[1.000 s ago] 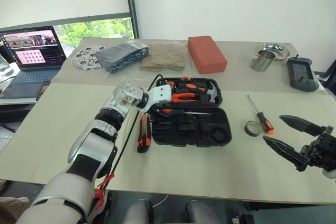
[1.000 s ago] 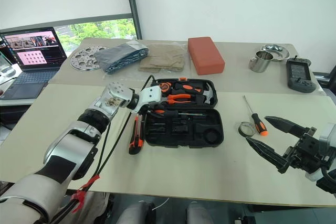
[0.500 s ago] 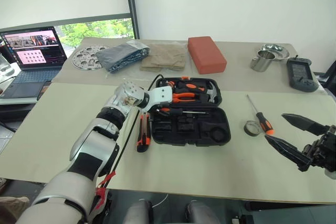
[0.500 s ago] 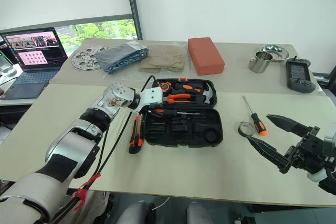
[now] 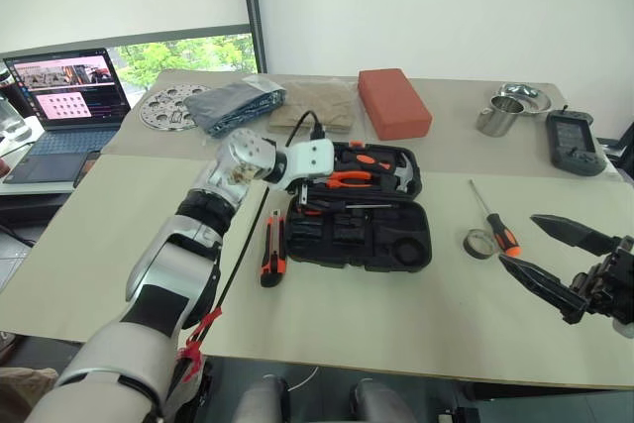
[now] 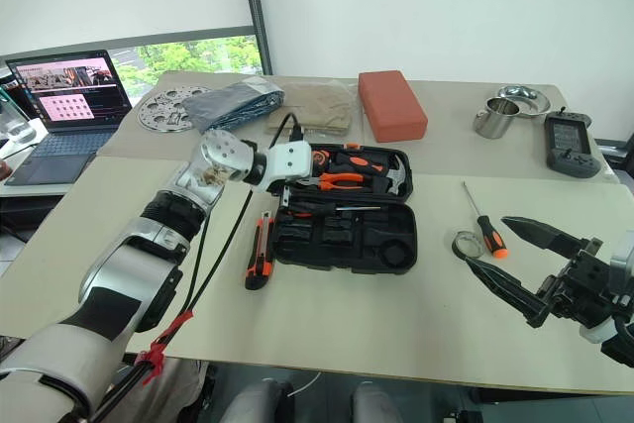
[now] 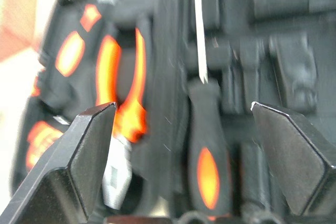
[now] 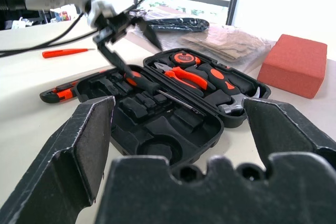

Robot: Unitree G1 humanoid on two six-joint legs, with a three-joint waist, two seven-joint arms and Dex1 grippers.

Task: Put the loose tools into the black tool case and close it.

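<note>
**Screwdriver released into the case; left gripper lifted clear**

Since a second ago, the left gripper [image 5: 303, 197] has been raised off the black tool case [image 5: 359, 213] and its fingers have been spread wide with nothing between them. One orange-and-black screwdriver [image 7: 207, 145] is seen lying in a slot along the hinge line, its shaft [image 5: 359, 206] pointing toward the case's right end. The case lies open at the middle of the table [image 5: 119, 235], with the pliers [image 5: 344, 180] and hammer [image 5: 404, 176] seated in the far half.

Four loose tools remain outside: an orange-red one on the table to the left of the case, the utility knife [image 5: 271, 251] just beside the case's left edge, and the tape roll [image 5: 478, 243] and a second screwdriver [image 5: 493, 219] near each other to the right of the case. The right gripper [image 5: 543, 260] hovers with its fingers spread and empty, near those two.

The seated screwdriver should be checked for lying flat before anything else is placed, since a raised handle would probably stop the lid from shutting. The knife would best be taken by the left gripper across its narrow sides. The tape roll and screwdriver would suit the right gripper, approached from above so that neither is pushed away.
</note>
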